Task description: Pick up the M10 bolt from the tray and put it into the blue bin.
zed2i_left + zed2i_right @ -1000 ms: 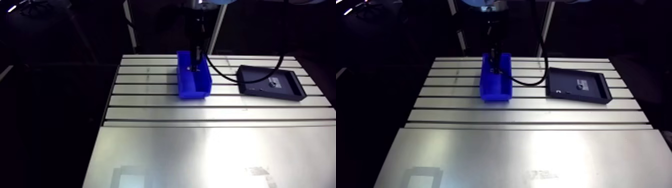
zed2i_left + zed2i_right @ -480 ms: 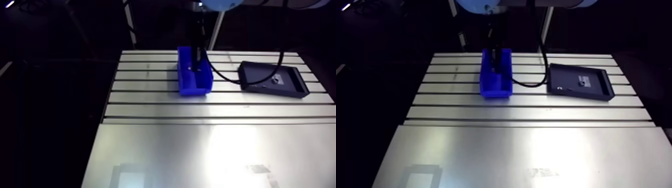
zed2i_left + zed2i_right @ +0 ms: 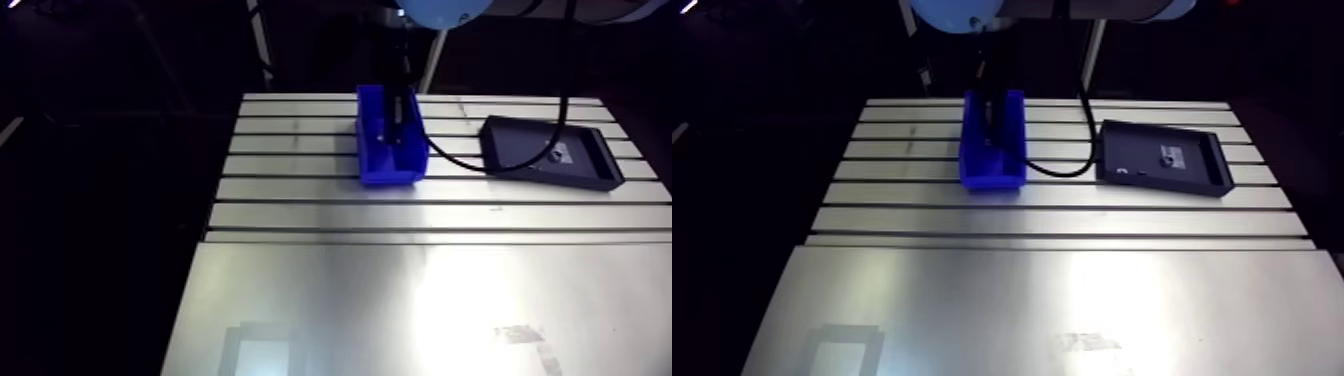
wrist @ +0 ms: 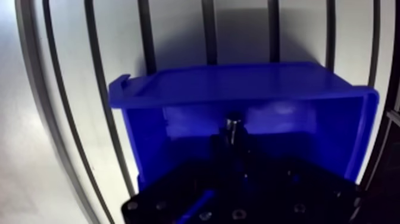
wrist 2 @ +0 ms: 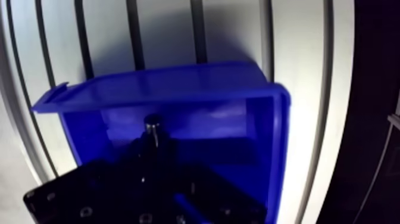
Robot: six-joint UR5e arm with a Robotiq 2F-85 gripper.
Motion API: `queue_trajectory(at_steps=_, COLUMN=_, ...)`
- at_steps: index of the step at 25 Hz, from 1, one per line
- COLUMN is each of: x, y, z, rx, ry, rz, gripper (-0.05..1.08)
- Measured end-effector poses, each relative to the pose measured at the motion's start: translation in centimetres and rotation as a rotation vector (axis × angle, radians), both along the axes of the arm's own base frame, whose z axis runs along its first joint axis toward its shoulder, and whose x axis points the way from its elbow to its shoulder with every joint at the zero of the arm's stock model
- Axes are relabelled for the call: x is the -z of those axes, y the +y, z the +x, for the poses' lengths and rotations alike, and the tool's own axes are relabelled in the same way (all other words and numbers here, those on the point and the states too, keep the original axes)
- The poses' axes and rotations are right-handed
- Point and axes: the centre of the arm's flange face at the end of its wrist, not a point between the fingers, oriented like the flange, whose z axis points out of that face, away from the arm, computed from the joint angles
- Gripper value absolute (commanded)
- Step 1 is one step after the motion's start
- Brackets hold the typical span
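Bolt: You can see its shiny round end (image 4: 233,126) just past the fingertips in the wrist view. It is inside the bin and clear of the floor, and its shank is lost in the dark fingers.

Gripper: Your gripper (image 4: 232,142) is down inside the bin. As far as the dark wrist view lets you read it, the fingers are drawn close together and pinch the bolt between them.

Bin: It is blue and open-topped (image 4: 238,86), and its walls stand around the gripper on all sides. In the arm view its long axis runs from 12 to 6 o'clock. It rests on the slotted part of the table, at about 11 o'clock from the table's middle.

Tray: It is dark and shallow (image 3: 1127,150) and lies flat on the same slotted part. You will find it at 3 o'clock from the bin, apart from it.

Mark: A small pale mark (image 3: 1169,155) shows on the tray floor, too small for you to tell what it is.

Table: The aluminium top (image 3: 1052,290) has its slots toward 12 o'clock and a smooth plate toward 6 o'clock, with bright glare on the plate.

Arm: Its wrist drops from 12 o'clock straight into the bin, under a light-blue cap (image 3: 440,8).
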Motion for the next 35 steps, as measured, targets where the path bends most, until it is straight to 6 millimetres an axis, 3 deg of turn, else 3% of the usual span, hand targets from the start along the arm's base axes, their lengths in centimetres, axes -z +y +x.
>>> queue_trajectory(at_steps=2, x=0.3, y=0.0, z=0.1, rx=0.003, ry=-0.005, rz=0.004, gripper=0.91)
queue_trajectory(at_steps=3, x=0.4, y=0.0, z=0.1, rx=0.004, ry=-0.007, rz=0.005, gripper=0.82)
queue_trajectory(at_steps=4, x=0.5, y=0.1, z=0.1, rx=0.005, ry=-0.009, rz=0.007, gripper=0.6)
queue_trajectory(at_steps=6, x=0.6, y=0.1, z=0.1, rx=0.007, ry=-0.011, rz=0.008, gripper=-0.03)
queue_trajectory(at_steps=13, x=0.5, y=0.1, z=0.2, rx=0.006, ry=-0.011, rz=0.015, gripper=0.01)
queue_trajectory(at_steps=19, x=-0.9, y=-0.4, z=0.4, rx=0.001, ry=0.003, rz=0.013, gripper=0.01)
queue_trajectory(at_steps=23, x=-3.0, y=-0.7, z=0.5, rx=0.009, ry=0.018, rz=0.013, gripper=0.01)
queue_trajectory(at_steps=35, x=-12.7, y=-0.7, z=0.8, rx=0.144, ry=0.065, rz=0.027, gripper=0.01)
